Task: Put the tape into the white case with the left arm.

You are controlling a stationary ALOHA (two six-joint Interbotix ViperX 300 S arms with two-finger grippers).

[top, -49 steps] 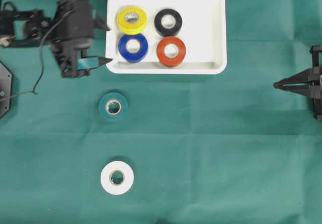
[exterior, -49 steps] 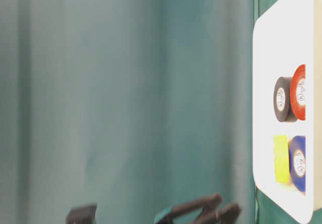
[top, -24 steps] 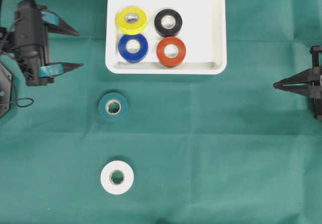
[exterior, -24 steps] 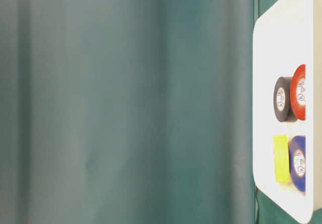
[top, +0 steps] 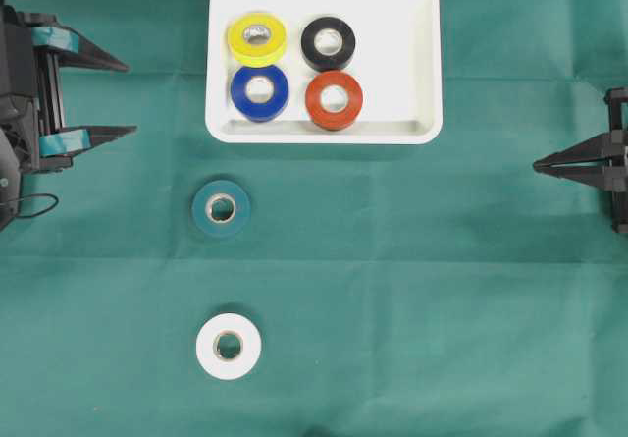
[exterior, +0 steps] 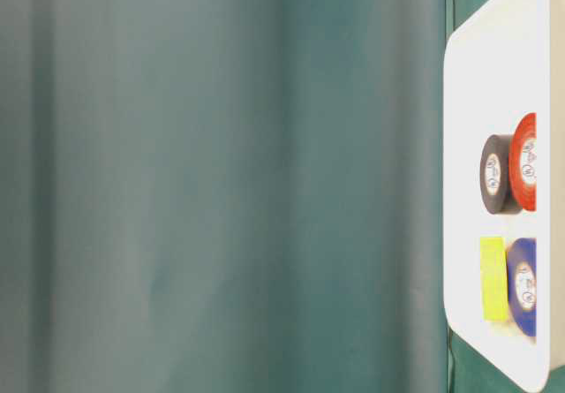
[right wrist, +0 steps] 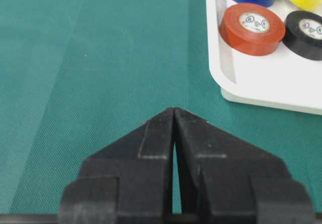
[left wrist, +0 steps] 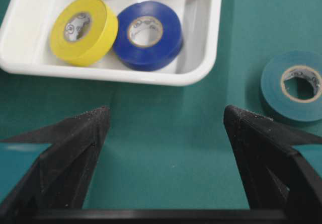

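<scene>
Four rolls already in white case point(top: 424, 64): yellow, black, blue, red. Teal tape point(top: 221, 208) flat on green cloth point(top: 412, 290) at 6 o'clock from case, apart from it; white tape point(top: 229, 346) farther at 6 o'clock. Left gripper point(top: 118, 98) at 9 o'clock edge, jaws wide apart, empty. Right gripper point(top: 538, 167) at 3 o'clock, jaws pressed together, empty. Judged light, stiff, smooth-sided rings; best pinched across rim, one finger through core.
</scene>
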